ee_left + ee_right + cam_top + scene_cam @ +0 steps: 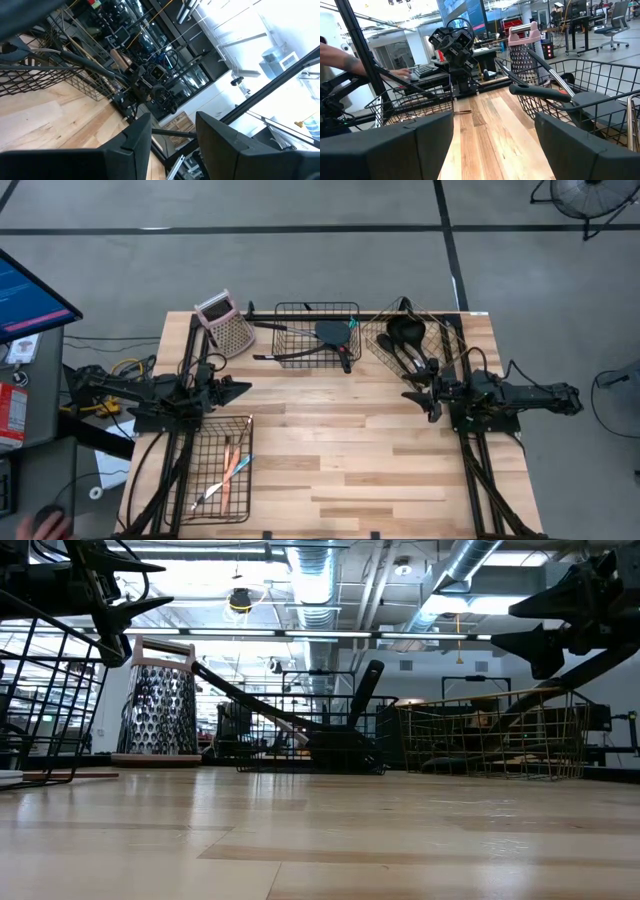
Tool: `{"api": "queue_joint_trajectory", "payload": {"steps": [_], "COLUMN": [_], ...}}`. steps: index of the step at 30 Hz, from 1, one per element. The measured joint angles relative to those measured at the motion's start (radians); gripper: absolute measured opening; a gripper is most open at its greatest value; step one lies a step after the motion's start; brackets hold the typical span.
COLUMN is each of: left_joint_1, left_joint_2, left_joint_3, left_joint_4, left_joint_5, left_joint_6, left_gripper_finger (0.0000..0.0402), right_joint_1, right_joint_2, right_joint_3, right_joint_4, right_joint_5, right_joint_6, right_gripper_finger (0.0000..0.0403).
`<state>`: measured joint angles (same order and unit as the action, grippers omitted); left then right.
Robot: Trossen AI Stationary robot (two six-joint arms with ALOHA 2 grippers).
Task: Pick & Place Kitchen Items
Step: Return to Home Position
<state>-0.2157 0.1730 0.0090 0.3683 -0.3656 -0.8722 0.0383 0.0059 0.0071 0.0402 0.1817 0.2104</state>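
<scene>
high view: no loose utensil lies on the bare planks of the pale wooden desk (350, 440). a black flat spatula (330, 332) and other dark tools sit in the black wire basket at the back middle (290, 320). black long-handled ladles (405, 332) fill the gold wire basket at the back right (452, 340). thin small tools with orange, teal and silver parts (232, 472) lie in the black wire basket at the front left (205, 445). a pink-handled metal grater (228, 328) stands outside any basket. the left arm (160, 395) is near the left edge and the right arm (500, 395) near the right edge. the two sets of jaws point at each other, well apart.

low view: both sets of jaws hang clear above the desk. one long black handle (250, 700) leans out of the back basket.

left wrist view: the two dark fingers (135, 145) stand apart, jaws holding nothing.

right wrist view: the fingers (420, 145) are wide apart, jaws empty. a person's arm (350, 60) shows beyond the desk.

by my reading the sorting is finished. all that seems left is for the arms to settle at rest. i cannot tell whether the grater counts as an item.
</scene>
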Motion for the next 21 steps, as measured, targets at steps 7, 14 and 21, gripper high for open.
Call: {"api": "queue_joint_trajectory", "payload": {"steps": [7, 14, 21], "left_joint_1": [0.0, 0.0, 0.0], "left_joint_2": [-0.01, -0.01, -0.01], "left_joint_3": [0.0, 0.0, 0.0], "left_joint_4": [0.0, 0.001, 0.0], "left_joint_5": [0.0, 0.0, 0.0], "left_joint_6": [0.0, 0.0, 0.0], "left_gripper_finger": [0.0138, 0.0138, 0.0138], "right_joint_1": [0.0, 0.0, 0.0], "right_joint_2": [0.0, 0.0, 0.0], "right_joint_3": [0.0, 0.0, 0.0], "right_joint_4": [0.0, 0.0, -0.001], "right_joint_5": [0.0, 0.0, 0.0], "right_joint_6": [0.0, 0.0, 0.0], "right_gripper_finger": [0.0276, 0.0276, 0.0276]}}
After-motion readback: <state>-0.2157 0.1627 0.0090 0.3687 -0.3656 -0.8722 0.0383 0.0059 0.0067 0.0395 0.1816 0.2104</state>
